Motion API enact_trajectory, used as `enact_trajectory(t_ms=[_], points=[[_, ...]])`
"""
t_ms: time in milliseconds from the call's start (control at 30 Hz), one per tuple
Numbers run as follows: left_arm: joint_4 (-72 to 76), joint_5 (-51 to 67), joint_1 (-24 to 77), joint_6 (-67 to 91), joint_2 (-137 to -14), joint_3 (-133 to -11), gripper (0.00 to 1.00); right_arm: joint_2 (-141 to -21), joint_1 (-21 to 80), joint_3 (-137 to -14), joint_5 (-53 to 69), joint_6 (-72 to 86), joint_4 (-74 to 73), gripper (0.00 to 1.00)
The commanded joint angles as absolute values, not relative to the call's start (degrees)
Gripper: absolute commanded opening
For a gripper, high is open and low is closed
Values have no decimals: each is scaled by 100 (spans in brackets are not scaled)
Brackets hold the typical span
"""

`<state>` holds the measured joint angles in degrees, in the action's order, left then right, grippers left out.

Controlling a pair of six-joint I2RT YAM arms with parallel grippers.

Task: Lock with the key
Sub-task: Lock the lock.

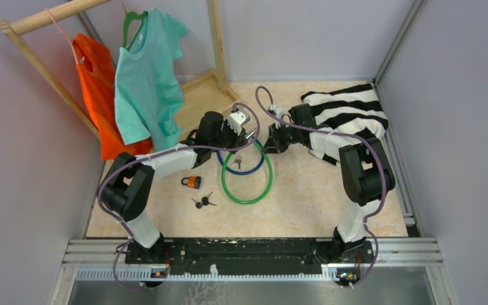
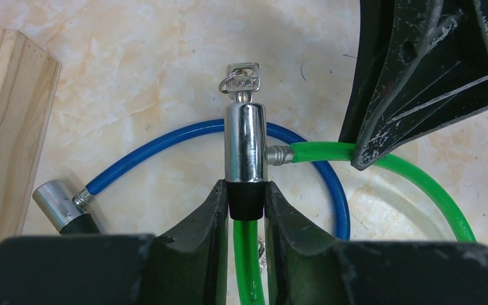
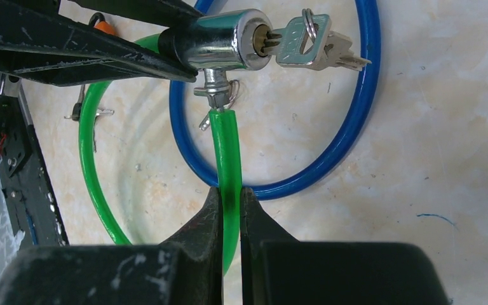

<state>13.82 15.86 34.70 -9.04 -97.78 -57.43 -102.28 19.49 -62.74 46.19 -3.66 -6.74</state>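
A green cable lock (image 1: 254, 197) lies looped on the table. Its chrome cylinder (image 2: 245, 143) has a silver key (image 2: 244, 81) in its end; the key (image 3: 302, 44) carries a ring with a spare. My left gripper (image 2: 246, 206) is shut on the black collar at the cylinder's base. My right gripper (image 3: 230, 197) is shut on the green cable (image 3: 225, 146) just behind its metal pin. The pin sits in the side of the cylinder (image 3: 222, 41). Both grippers meet at the table's middle back, the left gripper (image 1: 249, 136) beside the right gripper (image 1: 268, 143).
A blue cable lock (image 3: 349, 127) lies under the green one, its cylinder (image 2: 57, 203) to the left. An orange padlock (image 1: 192, 182) and loose keys (image 1: 203, 202) lie nearer the front. A wooden rack base (image 2: 6, 127) with hanging shirts (image 1: 146, 76) stands at the back left, a striped cloth (image 1: 349, 111) at the back right.
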Motion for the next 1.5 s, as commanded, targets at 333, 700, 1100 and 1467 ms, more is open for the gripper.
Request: enact_trajectory(t_ms=[333,700,1100,1467], points=[[1864,1770,3771,-510,-9598,-5283,0,-10325,2224,-5914,5007,-472,753,20],[1925,1839,3766,-529,-9580,-5244,0,-10300,2232,-5861,5099,-527,748,1],[2203,3213,3771,-813,-9589,-5163,0,-9988,2232,-6737,5518,-635,452,0],[2270,4055,3757,-1536,-9400,-5170,0,-9787,2232,-7586,5678,-1627,-700,0]])
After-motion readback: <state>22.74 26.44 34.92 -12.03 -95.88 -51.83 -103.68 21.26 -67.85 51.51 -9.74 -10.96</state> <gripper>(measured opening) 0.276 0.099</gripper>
